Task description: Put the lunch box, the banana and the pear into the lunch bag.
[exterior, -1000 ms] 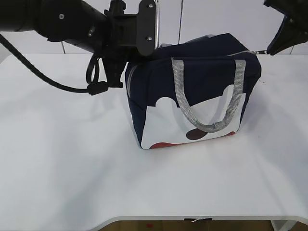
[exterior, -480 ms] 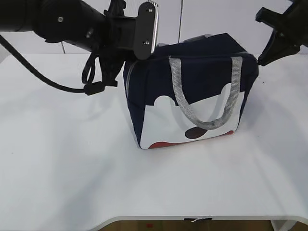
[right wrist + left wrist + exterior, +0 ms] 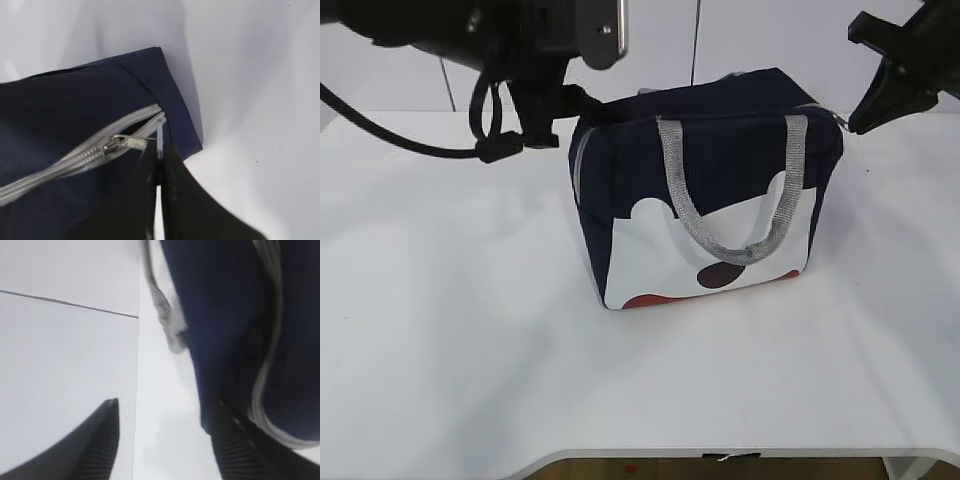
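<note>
1. Table [image 3: 440, 340] carries only the lunch bag [image 3: 720, 170], which stands upright a little right of centre with its white-and-red face toward the near edge; lunch box, banana and pear show in no view, so I judge they are inside
2. Left gripper [image 3: 165, 440] sits at the bag's far left corner, its two fingers [image 3: 100, 440] well spread, one over white background and one against the navy fabric; it grips nothing that I can see
3. Right gripper [image 3: 159, 170] is at the bag's far right corner, jaws pressed together on the thin ring pull [image 3: 160, 142]
4. Zipper [image 3: 75, 160] looks drawn closed along the visible stretch, so the task seems nearly done; only letting go appears left
</note>
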You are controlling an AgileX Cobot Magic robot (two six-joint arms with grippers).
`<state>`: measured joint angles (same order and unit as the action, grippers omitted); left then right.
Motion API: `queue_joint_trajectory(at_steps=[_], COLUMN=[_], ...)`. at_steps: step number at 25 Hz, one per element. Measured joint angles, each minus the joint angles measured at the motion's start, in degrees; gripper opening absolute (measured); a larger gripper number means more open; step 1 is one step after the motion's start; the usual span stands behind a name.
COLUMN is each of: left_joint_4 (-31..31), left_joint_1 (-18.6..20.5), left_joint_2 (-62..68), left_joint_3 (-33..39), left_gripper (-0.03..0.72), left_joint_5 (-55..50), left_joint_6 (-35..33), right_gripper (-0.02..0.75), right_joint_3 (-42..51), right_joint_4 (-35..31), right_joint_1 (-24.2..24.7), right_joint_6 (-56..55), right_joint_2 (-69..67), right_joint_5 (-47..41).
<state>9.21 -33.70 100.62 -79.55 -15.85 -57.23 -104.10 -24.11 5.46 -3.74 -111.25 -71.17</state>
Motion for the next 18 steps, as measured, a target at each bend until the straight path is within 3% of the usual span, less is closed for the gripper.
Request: queue_joint_trajectory(at_steps=[2, 7, 14, 18], left_joint_4=[-5.08, -19.51, -34.26, -38.58], left_joint_1=[0.0, 0.0, -2.27, -3.59], left_joint_2=[-1.72, -5.39, -3.35, 2.41], left_joint_3=[0.0, -2.1, -15.01, -23.59], left_gripper=[0.47, 0.49, 0.493, 0.493], left_joint_5=[0.0, -3.6, -20.38, -31.37], left_joint_6=[0.0, 0.0, -2.62, -3.91], right_gripper=[0.006, 0.006, 0.006, 0.006], right_joint_3=[0.0, 0.0, 0.0, 0.0], right_joint_4=[-0.38, -0.79, -0.79, -0.91], right_joint_1=[0.0, 0.0, 0.0, 0.0], right_joint_6=[0.52, 1.35, 2.22, 2.85], right_joint_2=[0.0, 0.0, 0.0, 0.0], right_joint_5=[0.0, 0.09, 0.09, 0.09])
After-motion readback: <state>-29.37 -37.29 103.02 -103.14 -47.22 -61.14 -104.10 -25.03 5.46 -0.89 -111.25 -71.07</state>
